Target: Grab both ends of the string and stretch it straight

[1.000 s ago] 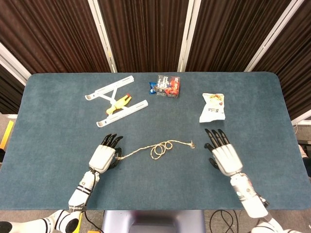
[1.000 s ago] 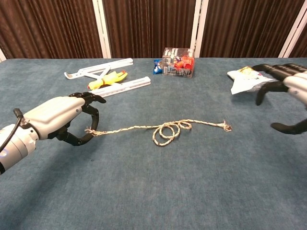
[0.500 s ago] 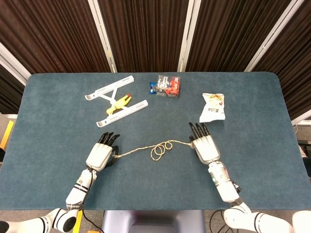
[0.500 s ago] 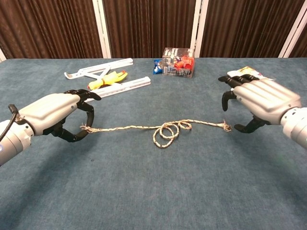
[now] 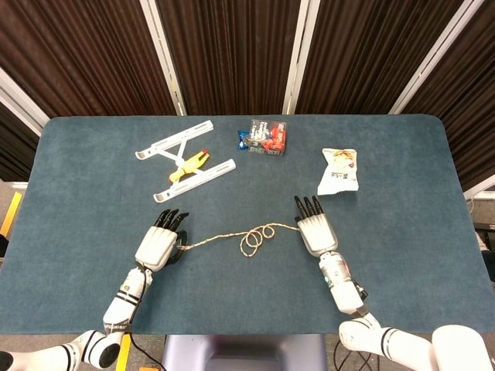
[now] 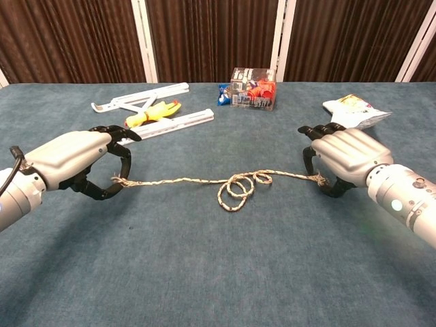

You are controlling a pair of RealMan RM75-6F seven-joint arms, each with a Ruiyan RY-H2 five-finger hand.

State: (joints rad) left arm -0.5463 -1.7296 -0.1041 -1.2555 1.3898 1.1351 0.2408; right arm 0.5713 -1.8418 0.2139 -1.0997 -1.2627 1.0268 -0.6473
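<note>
A tan twisted string lies across the blue table, with a few small loops near its middle. My left hand pinches the string's left end between thumb and a finger. From above, the same left hand lies palm down over that end. My right hand sits at the knotted right end, fingers curled over it and thumb under it. Whether it grips the knot is not clear. In the head view the right hand covers that end.
At the back left stands a white folding stand with a yellow toy in it. A clear box of small items sits at the back centre. A white snack bag lies just beyond my right hand.
My right hand has swept left from the table's right side onto the knotted end and curled its fingers. The left hand has barely moved, and its stretch of string looks much the same.
</note>
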